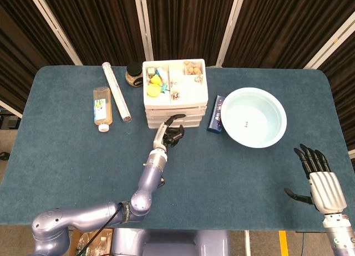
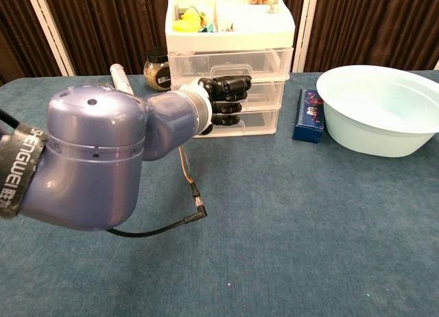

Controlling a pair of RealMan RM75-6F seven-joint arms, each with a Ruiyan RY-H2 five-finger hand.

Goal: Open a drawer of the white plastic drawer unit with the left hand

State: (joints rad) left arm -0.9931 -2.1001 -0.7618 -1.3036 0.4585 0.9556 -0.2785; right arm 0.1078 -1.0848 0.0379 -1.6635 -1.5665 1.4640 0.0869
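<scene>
Nearest to you, the left arm's band point(image 2: 17, 169) reads "SHENGWEI" plus characters too small to make out. Your right hand point(image 1: 320, 181) sits idle by the near right table corner, fingers spread, holding nothing. Lots of bare blue table point(image 1: 233, 173) up front. Your left hand point(image 2: 225, 97) has its fingers curled against the fronts of the white plastic drawer unit point(image 1: 175, 98); can't tell if it's actually got a handle. That unit stands mid-back, three clear drawers looking closed, small items on top. Just right: a blue box point(image 1: 215, 113), then the basin point(image 1: 254, 117). Left: a bottle point(image 1: 102, 107), tube point(image 1: 116, 91), jar point(image 1: 133, 75).
</scene>
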